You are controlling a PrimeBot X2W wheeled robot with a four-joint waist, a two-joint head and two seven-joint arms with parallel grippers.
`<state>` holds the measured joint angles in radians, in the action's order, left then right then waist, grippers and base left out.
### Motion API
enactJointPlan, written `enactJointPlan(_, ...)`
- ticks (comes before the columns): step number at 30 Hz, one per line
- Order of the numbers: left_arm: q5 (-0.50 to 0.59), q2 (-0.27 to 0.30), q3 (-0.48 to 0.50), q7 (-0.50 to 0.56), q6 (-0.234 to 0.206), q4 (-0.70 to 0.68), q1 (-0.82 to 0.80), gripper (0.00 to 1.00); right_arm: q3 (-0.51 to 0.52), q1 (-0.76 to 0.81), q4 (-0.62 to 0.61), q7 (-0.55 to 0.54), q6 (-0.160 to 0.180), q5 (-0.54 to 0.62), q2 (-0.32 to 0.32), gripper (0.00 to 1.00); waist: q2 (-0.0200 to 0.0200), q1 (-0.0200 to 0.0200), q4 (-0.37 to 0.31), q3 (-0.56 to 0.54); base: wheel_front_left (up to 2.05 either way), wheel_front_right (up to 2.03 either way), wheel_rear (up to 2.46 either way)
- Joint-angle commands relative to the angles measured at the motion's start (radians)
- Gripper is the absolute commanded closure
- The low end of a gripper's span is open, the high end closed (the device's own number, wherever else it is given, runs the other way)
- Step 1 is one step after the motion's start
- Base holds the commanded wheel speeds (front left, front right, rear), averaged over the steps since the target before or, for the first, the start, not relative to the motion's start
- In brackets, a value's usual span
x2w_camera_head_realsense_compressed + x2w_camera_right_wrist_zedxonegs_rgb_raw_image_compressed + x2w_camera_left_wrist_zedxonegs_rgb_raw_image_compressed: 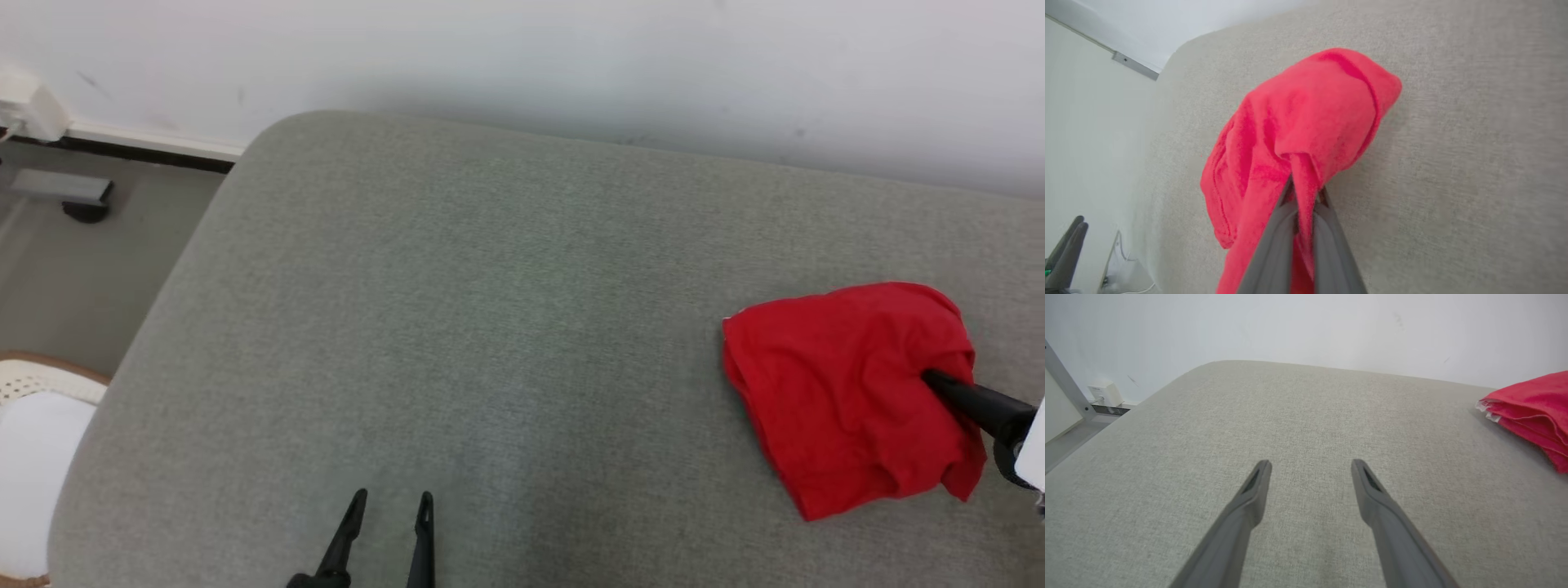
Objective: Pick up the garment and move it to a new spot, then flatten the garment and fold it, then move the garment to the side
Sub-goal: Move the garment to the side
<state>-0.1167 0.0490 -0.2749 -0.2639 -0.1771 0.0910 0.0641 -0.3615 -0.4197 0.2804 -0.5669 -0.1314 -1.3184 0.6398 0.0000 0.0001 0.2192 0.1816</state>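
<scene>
While my right gripper (1304, 192) is pinched tight on a fold of the red garment (849, 392), the rest of the cloth is bunched up at the right side of the grey cushion (490, 286), going by the head cam. Can't tell if any of it is lifted clear of the cushion, tbh. On the right wrist cam the fabric is pinched between both fingers and bulges past the tips. My left gripper (390, 500) has its fingers spread wide with nothing between them, over bare fabric at the cushion's near edge, well apart from the garment. A white wall (571, 57) runs behind the cushion's far edge.
</scene>
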Motion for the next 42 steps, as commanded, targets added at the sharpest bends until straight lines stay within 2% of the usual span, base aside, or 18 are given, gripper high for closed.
enactJointPlan(1, -0.007, 0.004, 0.004, 0.0, -0.002, -0.001, -0.011, 0.0, -0.015, -0.021, -0.024, -0.005, 0.002, 0.024, 0.028, 1.0, 0.0, -0.0001, -0.046, -0.012, 0.0, 0.0, 0.0)
enactJointPlan(8, -0.018, 0.004, 0.006, 0.0, -0.006, -0.017, -0.019, 0.0, -0.056, -0.042, -0.106, -0.03, 0.002, 0.056, 0.123, 1.0, 0.0, -0.0001, -0.168, -0.012, 0.0, 0.0, 0.0)
enactJointPlan(16, 0.009, 0.004, 0.003, 0.0, 0.006, -0.014, -0.081, 0.0, -0.05, -0.074, -0.016, 0.02, 0.002, 0.133, 0.216, 1.0, 0.0, -0.0001, -0.264, 0.048, 0.0, 0.0, 0.0)
enactJointPlan(23, 0.028, 0.004, 0.003, 0.0, 0.015, 0.002, -0.113, 0.0, -0.124, -0.164, 0.093, 0.1, 0.002, 0.309, 0.266, 1.0, 0.0, -0.0001, -0.283, 0.085, 0.0, 0.0, 0.0)
enactJointPlan(36, 0.037, 0.004, 0.017, 0.0, 0.015, 0.002, -0.101, 0.0, -0.201, -0.24, 0.299, 0.272, 0.002, 0.399, 0.295, 1.0, 0.0, -0.0001, -0.268, 0.088, 0.0, 0.0, 0.0)
enactJointPlan(37, 0.039, 0.004, 0.017, 0.0, 0.014, 0.001, -0.1, 0.0, -0.199, -0.244, 0.327, 0.292, 0.002, 0.412, 0.295, 0.8, 0.0, -0.0001, -0.269, 0.088, 0.0, 0.0, 0.0)
enactJointPlan(38, 0.04, 0.004, 0.017, 0.0, 0.014, 0.0, -0.099, 0.0, -0.199, -0.246, 0.356, 0.311, 0.002, 0.425, 0.292, 0.42, 0.0, -0.0001, -0.271, 0.088, 0.0, 0.0, 0.0)
enactJointPlan(39, 0.039, 0.004, 0.017, 0.0, 0.014, -0.001, -0.099, 0.0, -0.202, -0.254, 0.386, 0.333, 0.002, 0.452, 0.293, 0.0, 0.0, -0.0001, -0.272, 0.089, 0.0, 0.0, 0.0)
enactJointPlan(42, 0.041, 0.004, 0.02, 0.0, 0.015, 0.0, -0.099, 0.0, -0.198, -0.274, 0.473, 0.388, 0.002, 0.5, 0.266, 0.0, 0.0, -0.0001, -0.28, 0.088, 0.0, 0.0, 0.0)
